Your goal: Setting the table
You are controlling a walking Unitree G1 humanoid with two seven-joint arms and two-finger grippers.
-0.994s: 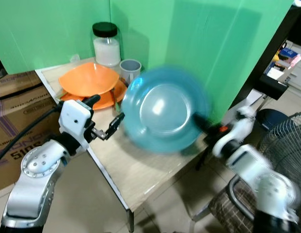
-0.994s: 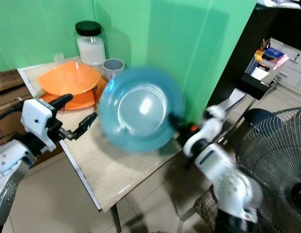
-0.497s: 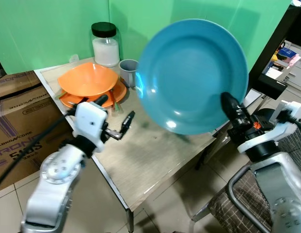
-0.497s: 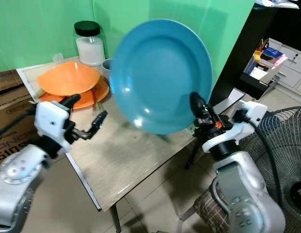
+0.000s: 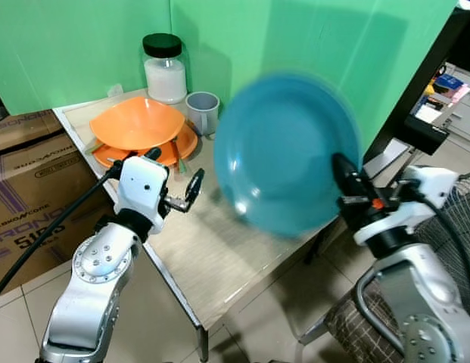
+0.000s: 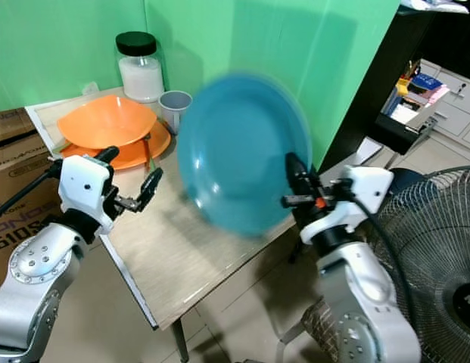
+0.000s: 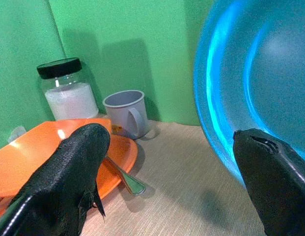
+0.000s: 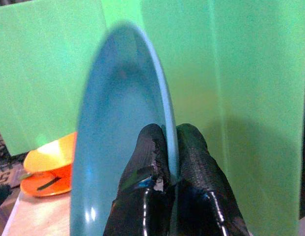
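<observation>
Above the beige table (image 5: 219, 249), the right gripper (image 5: 342, 172) pinches the rim of the blue plate (image 5: 284, 151), one black finger on each face, as the right wrist view confirms (image 8: 164, 147). The plate stands nearly on edge in mid-air, its hollow turned toward the robot, its outline blurred by motion. Half a second earlier it was held higher and looked larger in the head views; a second ago it was low and close to the tabletop. It has now come part of the way down again and swung slightly toward the robot's left. By this reading the plate is being carried and turned rather than set down, and placing it remains to be done.

The left gripper (image 5: 174, 185) hovers over the table's near edge with its fingers (image 7: 76, 162) spread wide and holding nothing. It has barely moved since the earliest picture.

At the table's far left corner lie an orange bowl (image 5: 140, 121) stacked on an orange plate (image 5: 182, 147), with a spoon (image 7: 124, 177) on that plate. Behind them stand a grey mug (image 5: 203, 110) and a black-lidded glass jar (image 5: 165, 68) of white powder. A green backdrop (image 5: 83, 45) closes the far side. A cardboard box (image 5: 30, 189) sits beside the table and a fan guard (image 6: 439, 249) by the right arm. The stacked orange ware and the open left gripper bound the free tabletop; a tilted plate could clip either on the way down.
</observation>
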